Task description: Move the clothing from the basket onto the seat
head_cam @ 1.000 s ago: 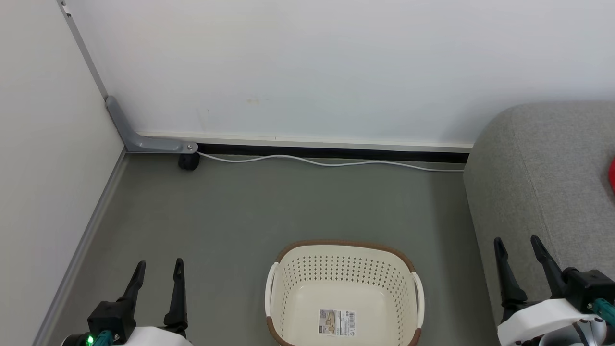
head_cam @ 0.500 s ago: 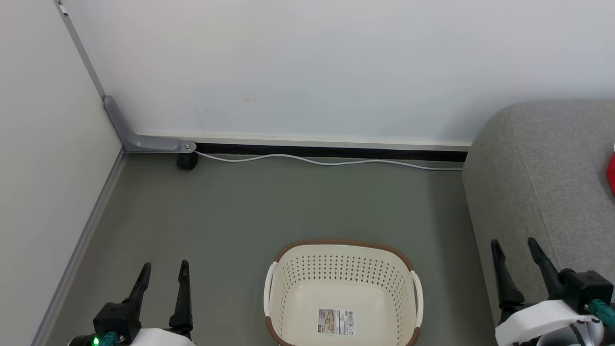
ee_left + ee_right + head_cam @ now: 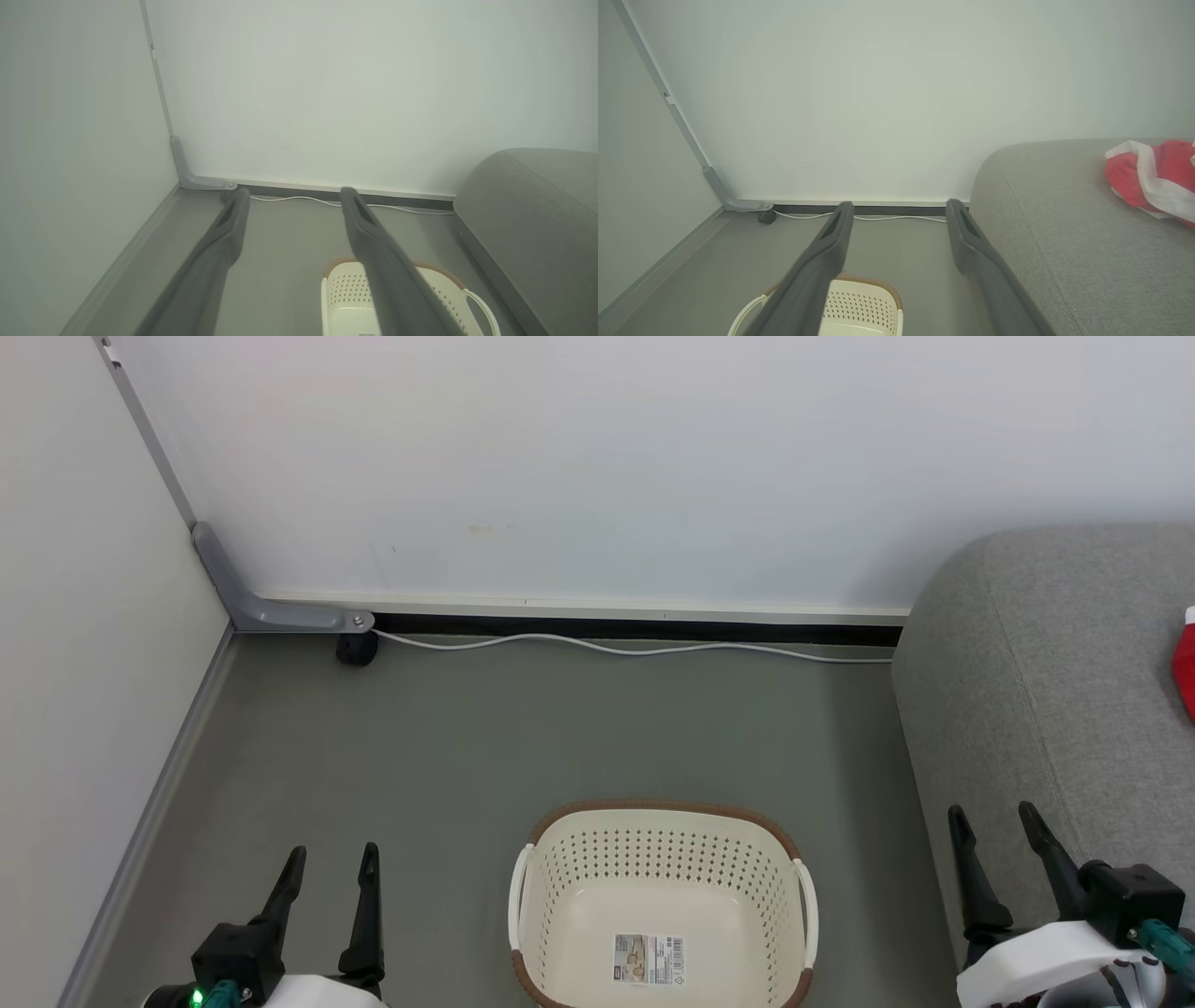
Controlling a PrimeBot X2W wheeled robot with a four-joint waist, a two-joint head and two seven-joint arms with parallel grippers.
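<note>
Basket [image 3: 660,808]: on floor [image 3: 467,737] beside seat [image 3: 1046,644] | clothing [image 3: 1157,172]: lying on seat

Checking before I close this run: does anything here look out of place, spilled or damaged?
Nothing stands out. The basket stands upright on the floor, bare but for its label; the clothing lies bunched on the seat; a white cable lies along the wall.

Oval cream-white perforated plastic basket [image 3: 653,859], brown-rimmed, on grey floor [image 3: 467,728] between left gripper [image 3: 334,851] and right gripper [image 3: 990,810], both spread wide. Red fabric clothing [image 3: 1186,663] lies on light grey upholstered seat [image 3: 1027,663], right.
</note>
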